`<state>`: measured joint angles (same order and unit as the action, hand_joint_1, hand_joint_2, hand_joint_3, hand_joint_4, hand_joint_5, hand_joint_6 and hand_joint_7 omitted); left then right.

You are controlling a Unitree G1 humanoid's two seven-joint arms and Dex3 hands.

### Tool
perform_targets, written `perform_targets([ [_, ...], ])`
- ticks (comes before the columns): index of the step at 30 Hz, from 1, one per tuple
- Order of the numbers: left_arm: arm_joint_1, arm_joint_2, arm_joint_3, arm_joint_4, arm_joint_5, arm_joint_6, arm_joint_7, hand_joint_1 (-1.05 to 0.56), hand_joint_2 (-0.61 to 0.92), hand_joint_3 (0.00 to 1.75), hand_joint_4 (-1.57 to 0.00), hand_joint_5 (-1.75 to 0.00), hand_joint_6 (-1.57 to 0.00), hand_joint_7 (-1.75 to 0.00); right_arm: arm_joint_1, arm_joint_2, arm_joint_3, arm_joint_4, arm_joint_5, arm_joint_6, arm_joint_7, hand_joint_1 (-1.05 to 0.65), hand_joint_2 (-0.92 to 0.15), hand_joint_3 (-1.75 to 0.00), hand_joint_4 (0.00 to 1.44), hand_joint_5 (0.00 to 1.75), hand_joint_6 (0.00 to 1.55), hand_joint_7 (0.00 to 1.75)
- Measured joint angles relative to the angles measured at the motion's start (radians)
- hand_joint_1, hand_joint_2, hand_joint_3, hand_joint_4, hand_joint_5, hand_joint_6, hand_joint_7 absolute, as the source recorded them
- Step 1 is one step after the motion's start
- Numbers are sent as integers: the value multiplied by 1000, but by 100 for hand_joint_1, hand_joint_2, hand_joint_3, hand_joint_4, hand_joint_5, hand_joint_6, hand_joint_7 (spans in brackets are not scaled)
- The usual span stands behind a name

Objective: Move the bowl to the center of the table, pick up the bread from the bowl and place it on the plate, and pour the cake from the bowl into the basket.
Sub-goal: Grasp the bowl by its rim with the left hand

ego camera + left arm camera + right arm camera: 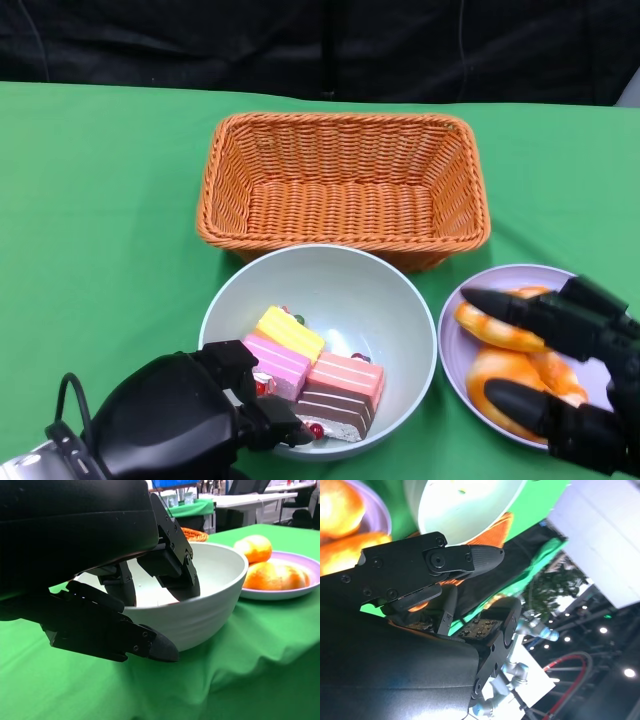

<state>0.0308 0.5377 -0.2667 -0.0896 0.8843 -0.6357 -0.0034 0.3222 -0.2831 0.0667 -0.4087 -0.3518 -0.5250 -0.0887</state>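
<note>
The bowl point(395, 330) is hemmed in: the basket point(343, 186) is set just behind it, the plate point(455, 345) with bread point(500, 375) just beside it. Open green table point(100, 220) is left toward the picture's left and around the basket.

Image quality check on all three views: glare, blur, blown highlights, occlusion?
Head view: even light, sharp except for the blurred right hand, no glare on the bowl or basket. Right wrist view: turned on its side, right hand fills much of it, bread close and soft, bright ceiling spots behind. Left wrist view: left hand blocks half the frame; bowl rim sharp, plate slightly soft, background blurred.
</note>
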Motion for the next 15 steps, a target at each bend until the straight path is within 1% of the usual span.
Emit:
perform_targets([
  [2, -22, -8, -14, 25, 18, 10, 5, -39, 92, 5, -46, -99, -65, -37, 25, 11, 17, -10, 6, -46, 1, -33, -92, -33, 56, 103, 73, 40],
  [3, -34, -11, -21, 42, 29, 15, 12, -39, 91, 4, -47, -99, -66, -36, 38, 18, 24, -12, 15, -70, 1, -30, -92, -34, 57, 109, 75, 48],
  [6, -89, -27, -62, 110, 77, 35, 31, -38, 90, 1, -48, -97, -72, -28, 76, 44, 55, -10, 79, -136, -1, -27, -89, -40, 57, 120, 71, 71],
  [8, -114, -32, -86, 140, 99, 45, 36, -37, 89, 0, -49, -97, -74, -24, 93, 51, 64, -6, 103, -174, 0, -26, -87, -43, 57, 121, 68, 77],
  [11, -154, -41, -121, 190, 126, 53, 74, -36, 88, 0, -53, -96, -82, -20, 110, 64, 65, -2, 119, -205, 3, -26, -81, -55, 59, 124, 64, 87],
  [12, -165, -44, -132, 209, 137, 53, 90, -35, 88, 0, -58, -98, -86, -20, 113, 68, 67, 1, 124, -215, 5, -27, -78, -58, 60, 124, 64, 90],
  [15, -201, -45, -172, 282, 178, 45, 190, -34, 85, 0, -73, -106, -100, -24, 115, 90, 69, 19, 127, -246, 2, -26, -76, -63, 61, 127, 65, 93],
])
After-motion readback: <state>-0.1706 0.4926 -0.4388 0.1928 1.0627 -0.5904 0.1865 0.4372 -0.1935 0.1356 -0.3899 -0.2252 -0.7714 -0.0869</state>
